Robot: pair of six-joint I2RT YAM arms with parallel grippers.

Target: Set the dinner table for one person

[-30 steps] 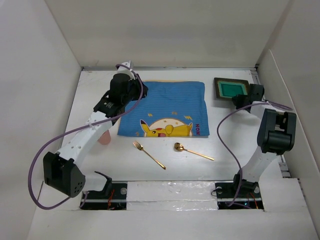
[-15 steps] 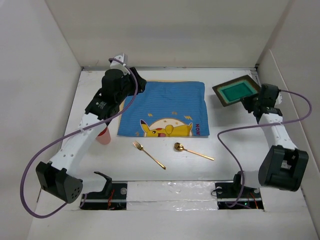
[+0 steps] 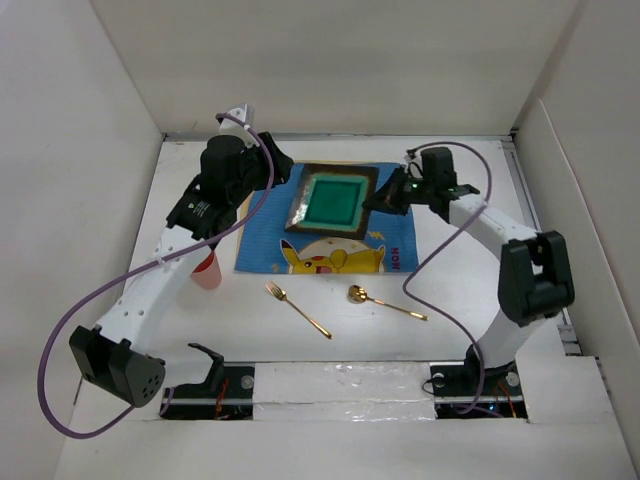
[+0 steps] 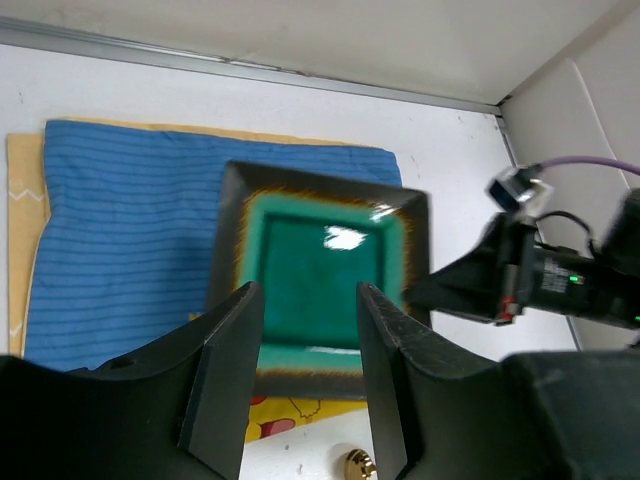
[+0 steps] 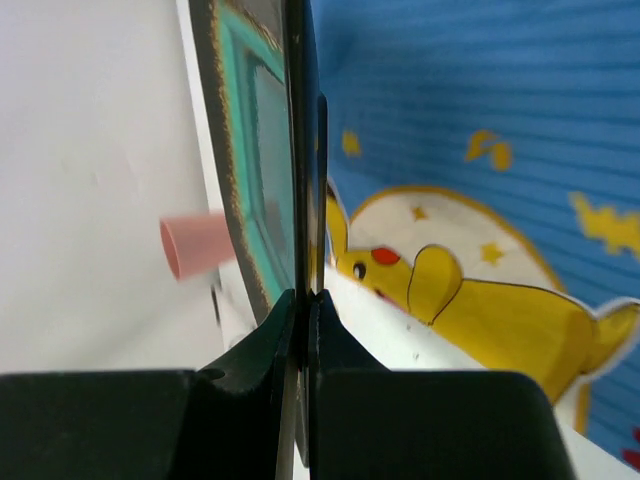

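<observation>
- Lower centre of the top view: gold fork (image 3: 298,309) and gold spoon (image 3: 386,303), side by side but apart, flat on the dinner table (image 3: 240,320).
- Left of the fork: pink cup (image 3: 207,273), partly hidden under the left arm.
- Centre, beyond the cutlery: blue cartoon placemat (image 3: 262,230), flat on the white surface.
- Over the upper half of the placemat: square dark plate (image 3: 332,200) with green centre; resting or lifted, cannot tell.
- Right gripper (image 5: 302,300): clamped on the plate's right rim, jaws pressed together on the thin edge.
- Left gripper (image 4: 305,300): upper left of the placemat, jaws spread, holding nothing, plate visible below between the fingers (image 4: 228,370).
</observation>
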